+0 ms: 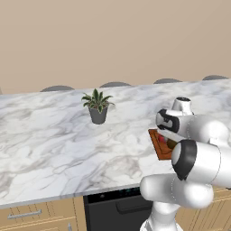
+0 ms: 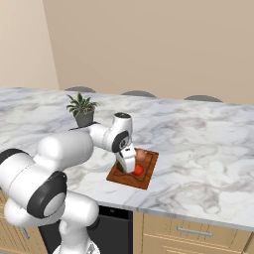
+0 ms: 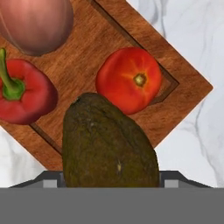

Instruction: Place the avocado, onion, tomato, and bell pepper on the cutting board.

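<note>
The cutting board [image 3: 87, 57], reddish-brown wood with a grooved rim, is lying near the worktop's front edge. On it, the bright tomato [image 3: 129, 80] is sitting stem-scar up near one corner, the crimson bell pepper [image 3: 26, 92] is lying beside the pale onion [image 3: 37, 22], and the dark olive avocado [image 3: 107, 144] is looming nearest, overlapping the board's edge.

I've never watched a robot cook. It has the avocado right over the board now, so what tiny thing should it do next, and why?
Probably open the gripper and let the avocado go. The onion, bell pepper and tomato already lie on the cutting board, and the avocado hangs over its near edge, so releasing it likely completes the set.
</note>
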{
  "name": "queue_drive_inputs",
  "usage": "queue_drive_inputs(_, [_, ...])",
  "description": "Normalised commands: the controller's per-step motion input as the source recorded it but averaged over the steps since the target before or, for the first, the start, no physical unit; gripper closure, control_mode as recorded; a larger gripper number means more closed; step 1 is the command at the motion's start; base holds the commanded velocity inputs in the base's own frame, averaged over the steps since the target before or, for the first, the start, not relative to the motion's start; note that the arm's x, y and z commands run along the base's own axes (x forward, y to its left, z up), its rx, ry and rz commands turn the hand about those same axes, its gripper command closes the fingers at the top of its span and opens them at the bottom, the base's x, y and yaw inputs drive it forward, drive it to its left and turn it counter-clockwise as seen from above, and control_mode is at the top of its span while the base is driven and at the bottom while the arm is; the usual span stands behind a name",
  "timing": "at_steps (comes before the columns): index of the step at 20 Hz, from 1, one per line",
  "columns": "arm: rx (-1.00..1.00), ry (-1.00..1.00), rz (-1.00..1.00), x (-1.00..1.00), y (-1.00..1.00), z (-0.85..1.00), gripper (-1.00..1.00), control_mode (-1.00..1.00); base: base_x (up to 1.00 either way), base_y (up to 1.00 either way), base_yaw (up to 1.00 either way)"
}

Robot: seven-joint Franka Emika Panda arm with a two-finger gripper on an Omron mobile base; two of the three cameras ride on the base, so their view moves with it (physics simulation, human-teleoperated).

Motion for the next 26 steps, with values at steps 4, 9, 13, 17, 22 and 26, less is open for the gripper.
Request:
queue_drive_inputs(4, [0.01, 0.00, 0.00, 0.01, 0.00, 0.00, 1.00, -1.00, 0.00, 0.00, 0.00])
queue_drive_inputs(9, [0.00, 0.00, 0.00, 0.17, 0.00, -0.06, 1.00, -1.00, 0.00, 0.00, 0.00])
queue_drive_inputs(13, [0.00, 0.00, 0.00, 0.17, 0.00, -0.13, 1.00, -1.00, 0.00, 0.00, 0.00])
queue_drive_inputs(17, [-0.01, 0.00, 0.00, 0.02, 0.00, -0.12, -1.00, -1.00, 0.00, 0.00, 0.00])
queue_drive_inputs(22, [0.00, -0.01, 0.00, -0.01, -0.05, 0.00, -1.00, -1.00, 0.00, 0.00, 0.00])
queue_drive_inputs(26, [0.00, -0.02, 0.00, -0.07, -0.17, 0.03, -1.00, -1.00, 0.00, 0.00, 0.00])
